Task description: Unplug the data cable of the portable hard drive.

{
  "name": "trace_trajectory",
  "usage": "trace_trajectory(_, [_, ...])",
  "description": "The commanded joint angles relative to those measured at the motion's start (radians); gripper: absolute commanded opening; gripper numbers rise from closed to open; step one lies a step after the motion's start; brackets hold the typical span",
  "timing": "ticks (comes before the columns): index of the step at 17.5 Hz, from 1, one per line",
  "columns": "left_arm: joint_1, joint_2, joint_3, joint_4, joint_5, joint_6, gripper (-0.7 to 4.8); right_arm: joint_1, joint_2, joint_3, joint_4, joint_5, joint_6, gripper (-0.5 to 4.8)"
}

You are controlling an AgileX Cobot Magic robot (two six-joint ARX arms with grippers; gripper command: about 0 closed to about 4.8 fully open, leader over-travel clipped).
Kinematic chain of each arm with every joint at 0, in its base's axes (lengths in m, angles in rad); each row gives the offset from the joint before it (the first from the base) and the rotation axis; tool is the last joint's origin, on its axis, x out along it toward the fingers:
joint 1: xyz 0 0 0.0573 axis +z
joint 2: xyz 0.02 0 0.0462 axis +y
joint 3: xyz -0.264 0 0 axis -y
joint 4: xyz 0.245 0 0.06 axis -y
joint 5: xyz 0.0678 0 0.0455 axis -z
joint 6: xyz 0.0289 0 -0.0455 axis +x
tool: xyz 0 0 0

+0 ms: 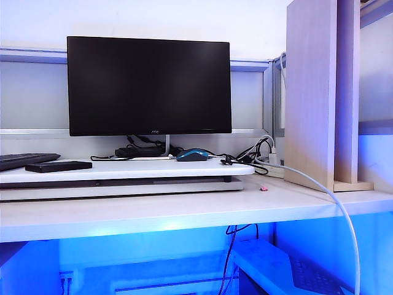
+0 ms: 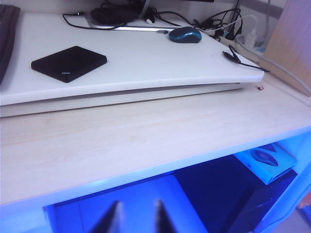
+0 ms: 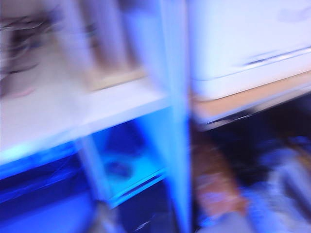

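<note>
Both tools hung above the surface, left tool slightly parted and empty, right one too blurred to judge, while the drive lay unplugged, its cable risking slipping off the edge.

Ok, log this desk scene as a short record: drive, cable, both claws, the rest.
hard drive: flat on the left part of the white shelf, beside the keyboard; no cord seen in it
data cable: black plug end lying at the shelf's right edge, apart from the drive
left claw: raised, above the height of the desk top; fingers slightly apart, empty
right claw: wrist view smeared by blur, state unreadable
exterior view: neither arm shows
other: monitor, mouse, white cable
</note>
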Motion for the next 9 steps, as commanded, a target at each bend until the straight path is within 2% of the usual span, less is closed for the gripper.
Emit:
trace_trajectory(1, [0.000,0.001,-0.003,0.010,0.006,0.005,0.19,-0.001,0.001,0.000,-0.015,-0.096,-0.047,-0.01])
trace_trajectory(3, [0.000,0.001,-0.003,0.010,0.009,0.005,-0.06,0.002,0.001,0.000,-0.014,-0.110,-0.045,-0.01])
trace_trajectory(4, [0.000,0.000,-0.003,0.009,-0.006,0.004,-0.06,0.002,0.000,0.000,-0.011,-0.154,0.004,-0.01])
trace_trajectory(7, [0.000,0.000,-0.006,-0.004,-0.006,0.007,-0.05,0.002,0.000,0.000,-0.013,-0.126,0.090,-0.01])
trace_trajectory(8, [0.001,0.000,-0.015,-0.013,-0.036,0.031,-0.06,0.002,0.000,0.000,-0.012,-0.129,0.092,-0.01])
trace_trajectory(9, [0.000,0.000,-0.017,-0.016,-0.072,0.019,-0.06,0.002,0.000,0.000,-0.012,-0.133,0.092,-0.01])
